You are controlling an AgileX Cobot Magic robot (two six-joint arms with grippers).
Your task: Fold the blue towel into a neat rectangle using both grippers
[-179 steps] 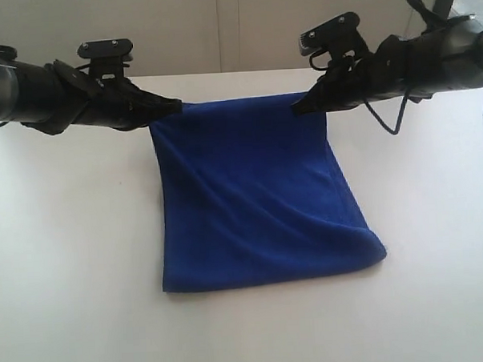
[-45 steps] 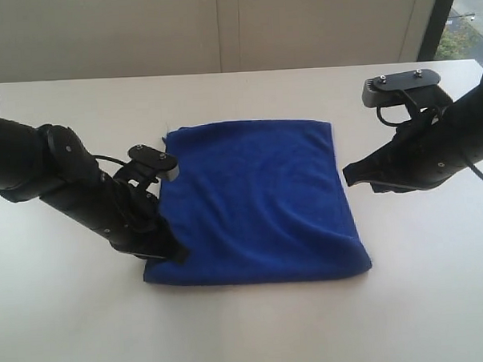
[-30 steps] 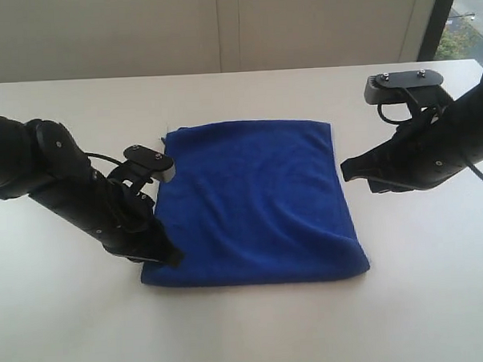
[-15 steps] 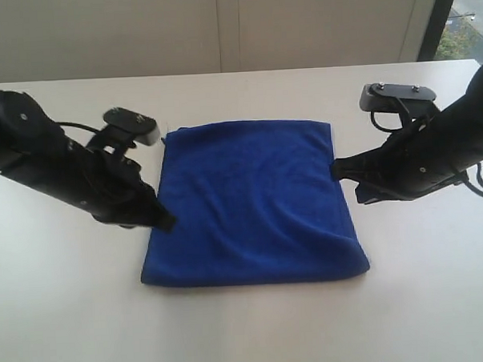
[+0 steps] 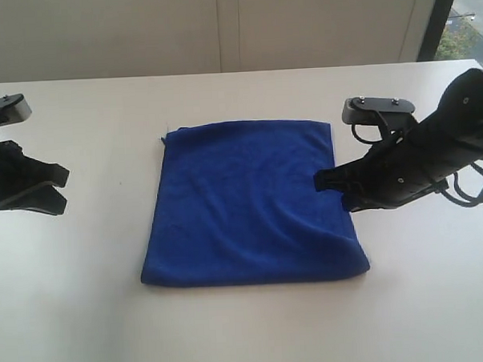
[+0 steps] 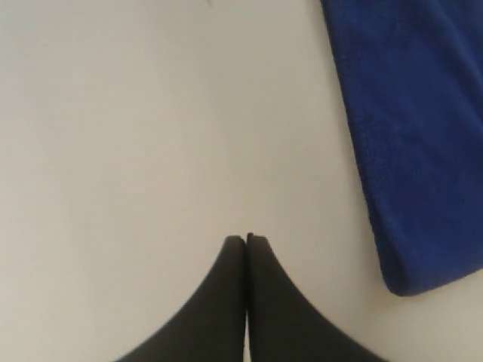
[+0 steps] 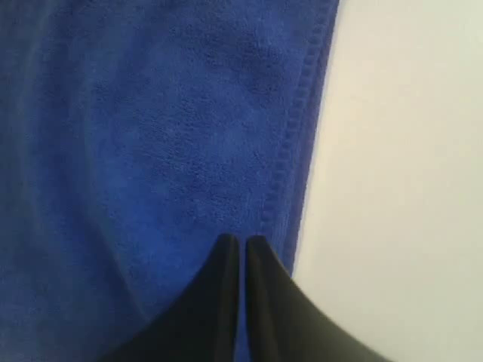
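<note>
The blue towel [image 5: 250, 201] lies folded and flat, a near-square shape in the middle of the white table [image 5: 248, 325]. My left gripper [image 5: 61, 191] hangs far to the left of it, over bare table, with its fingers pressed together and holding nothing; in the left wrist view its tips [image 6: 247, 238] point at the table, and the towel's edge [image 6: 423, 136] is off to one side. My right gripper [image 5: 320, 180] reaches over the towel's right edge. In the right wrist view it [image 7: 241, 240] is over the hemmed edge of the towel [image 7: 151, 136], its fingers only a slit apart, gripping no cloth.
A pale wall runs along the table's far edge, with a dark window frame [image 5: 443, 16] at the back right. Cables loop off the right arm [image 5: 466, 191]. Bare table surrounds the towel on all sides.
My left arm has drawn back from the towel's left edge to the far left. My right gripper has slid left onto the towel's right edge. The towel stays flat.
</note>
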